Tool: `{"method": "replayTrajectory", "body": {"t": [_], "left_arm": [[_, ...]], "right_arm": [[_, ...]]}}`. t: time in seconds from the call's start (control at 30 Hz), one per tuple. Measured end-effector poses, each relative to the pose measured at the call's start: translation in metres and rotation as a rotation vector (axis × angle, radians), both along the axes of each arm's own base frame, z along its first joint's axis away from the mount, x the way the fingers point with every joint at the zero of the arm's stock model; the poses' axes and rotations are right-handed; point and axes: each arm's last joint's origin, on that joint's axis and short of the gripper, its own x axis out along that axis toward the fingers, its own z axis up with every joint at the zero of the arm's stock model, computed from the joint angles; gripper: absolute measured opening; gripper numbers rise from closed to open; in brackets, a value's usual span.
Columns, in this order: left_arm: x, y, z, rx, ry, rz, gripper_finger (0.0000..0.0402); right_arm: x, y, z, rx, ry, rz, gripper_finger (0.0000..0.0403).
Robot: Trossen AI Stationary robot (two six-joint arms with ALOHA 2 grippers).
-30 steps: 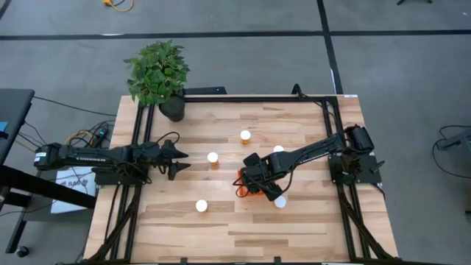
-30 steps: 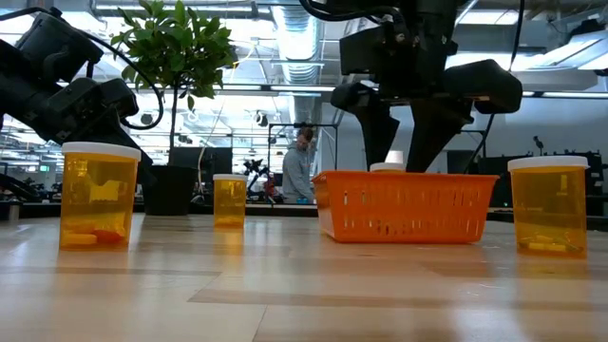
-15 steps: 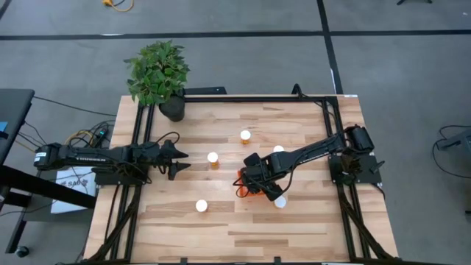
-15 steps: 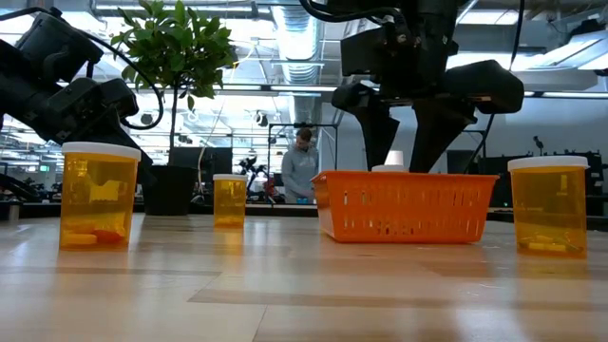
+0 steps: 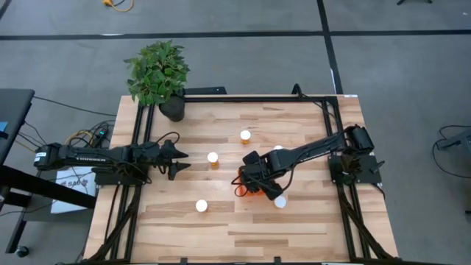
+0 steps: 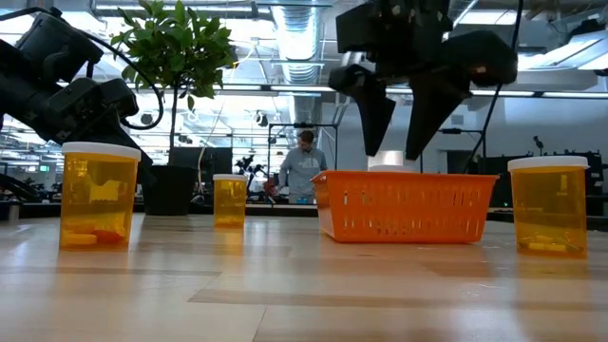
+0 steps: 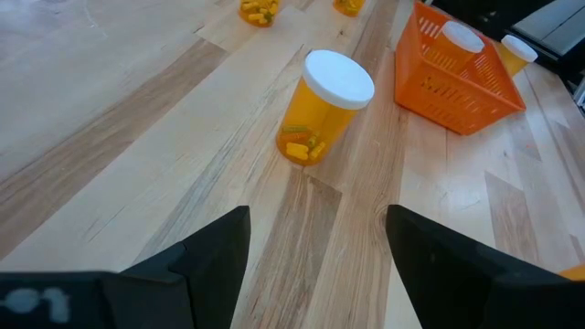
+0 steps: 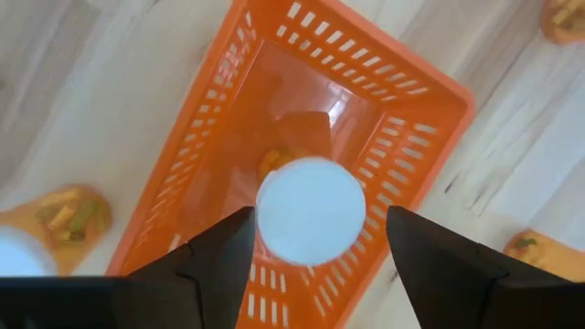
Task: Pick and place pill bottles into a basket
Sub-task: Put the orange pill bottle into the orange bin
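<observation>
The orange basket stands mid-table, with one white-capped orange pill bottle upright inside it. My right gripper hangs open just above that bottle, one finger on either side of the cap, touching nothing. It also shows in the high view. My left gripper is open and empty at the table's left, level, facing a standing bottle. Other bottles stand on the table; one is partly hidden by the right arm.
A potted plant in a black pot stands at the table's far left corner. In the low view, bottles flank the basket. A person stands in the room far behind the table.
My right gripper has risen a little above the basket, fingers still apart. The bottle stays standing in the basket.
</observation>
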Motion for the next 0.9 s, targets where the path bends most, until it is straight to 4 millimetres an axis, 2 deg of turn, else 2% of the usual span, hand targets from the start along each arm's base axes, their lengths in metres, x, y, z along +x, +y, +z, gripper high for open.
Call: {"method": "replayTrajectory", "body": {"t": [0.17, 0.4, 0.53, 0.67, 0.77, 0.9], "left_arm": [[0.0, 0.0, 0.0, 0.0, 0.0, 0.0, 0.0245], [0.0, 0.0, 0.0, 0.0, 0.0, 0.0, 0.0245], [0.0, 0.0, 0.0, 0.0, 0.0, 0.0, 0.0245], [0.0, 0.0, 0.0, 0.0, 0.0, 0.0, 0.0245], [0.0, 0.0, 0.0, 0.0, 0.0, 0.001, 0.0245], [0.0, 0.0, 0.0, 0.0, 0.0, 0.001, 0.0245]], "right_arm": [[0.0, 0.0, 0.025, -0.006, 0.034, -0.014, 0.0243], [-0.007, -0.002, 0.082, 0.001, 0.069, -0.115, 0.024], [-0.023, -0.008, 0.116, 0.021, 0.035, -0.19, 0.024], [-0.046, -0.019, 0.14, 0.045, 0.009, -0.304, 0.024], [-0.062, -0.032, 0.149, 0.056, 0.006, -0.399, 0.024], [-0.079, -0.054, 0.143, 0.057, 0.006, -0.493, 0.024]]}}
